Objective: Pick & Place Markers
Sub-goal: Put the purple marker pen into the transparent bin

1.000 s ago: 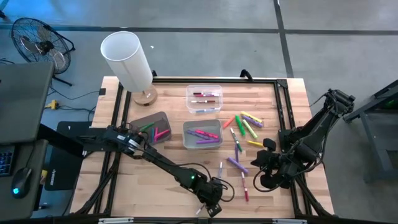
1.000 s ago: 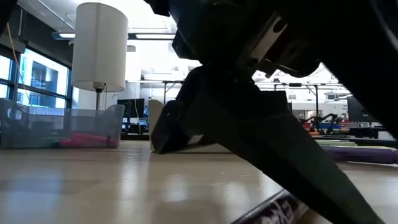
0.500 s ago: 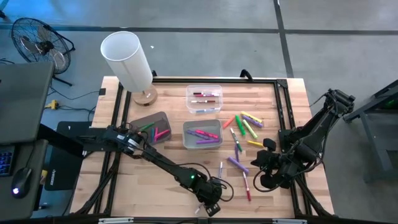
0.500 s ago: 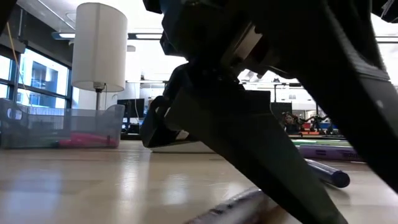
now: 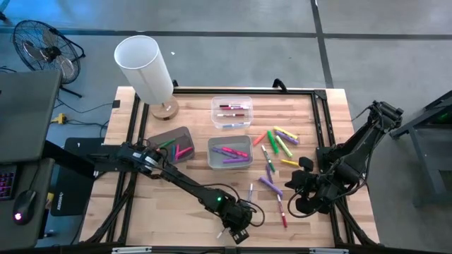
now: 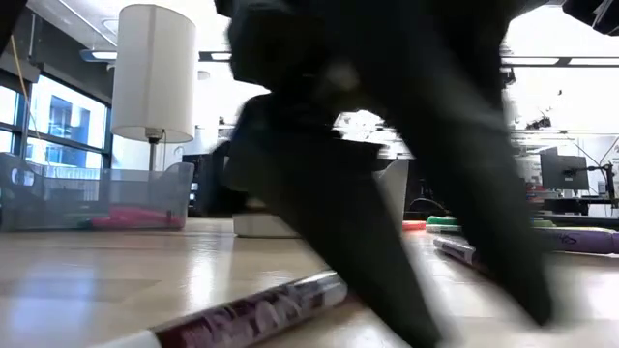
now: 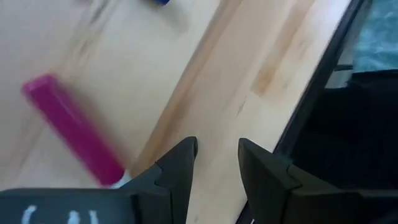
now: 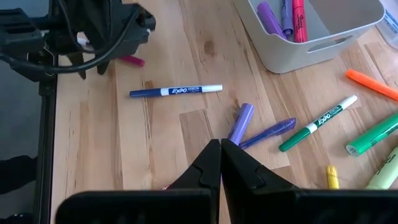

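Fingers of the left gripper (image 7: 214,163) stand a little apart with bare wood between them and nothing held, low over the near edge of the wooden counter (image 5: 191,106), just beside a pink-capped, white-bodied marker (image 7: 71,127) lying flat on the wood. From above, that left gripper (image 5: 236,231) sits at the end of its long dark arm, close to the counter's front rail. Fingers of the right gripper (image 8: 221,163) are pressed together and empty; the right gripper (image 5: 300,201) waits near the counter's right side. Loose markers lie between the two arms: a blue-capped white marker (image 8: 176,91), two purple markers (image 8: 241,122) touching in a V, a green-capped white marker (image 8: 318,122), an orange one (image 8: 372,84) and several green and yellow ones (image 5: 282,141). More markers rest in three small bins: a clear one (image 5: 232,111), a grey one (image 5: 229,153) and a dark one (image 5: 173,144). A white cylindrical lamp (image 5: 145,67) stands at the far left corner.
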Controlling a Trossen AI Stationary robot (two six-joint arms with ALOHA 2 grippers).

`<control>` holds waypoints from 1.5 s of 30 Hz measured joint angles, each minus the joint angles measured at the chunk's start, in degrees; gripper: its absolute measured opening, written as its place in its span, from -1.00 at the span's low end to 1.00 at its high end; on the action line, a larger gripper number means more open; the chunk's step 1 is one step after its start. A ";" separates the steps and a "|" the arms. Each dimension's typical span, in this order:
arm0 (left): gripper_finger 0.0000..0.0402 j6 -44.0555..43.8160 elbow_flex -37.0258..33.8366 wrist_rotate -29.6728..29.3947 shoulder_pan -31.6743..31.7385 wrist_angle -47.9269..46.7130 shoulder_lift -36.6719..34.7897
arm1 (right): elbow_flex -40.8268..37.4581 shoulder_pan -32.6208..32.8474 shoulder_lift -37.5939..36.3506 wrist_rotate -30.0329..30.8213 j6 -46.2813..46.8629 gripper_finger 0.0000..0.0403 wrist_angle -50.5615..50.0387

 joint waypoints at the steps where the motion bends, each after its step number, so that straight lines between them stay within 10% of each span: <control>1: -0.36 0.00 -0.07 -0.05 -0.02 -1.48 -0.35 | 0.00 0.00 0.00 0.00 0.06 -1.00 0.00; 20: -0.36 0.23 4.38 -4.58 0.63 -13.10 -4.93 | 0.00 0.00 0.00 0.14 -0.05 -1.00 0.52; 30: -0.36 -7.68 17.46 -22.01 -0.50 -55.28 -5.20 | 0.00 -0.02 0.00 1.33 -0.22 -1.00 0.48; 45: -0.36 -26.56 -4.10 -11.94 -7.32 -50.43 -10.35 | 0.00 -0.17 0.00 2.43 -0.09 -1.00 0.48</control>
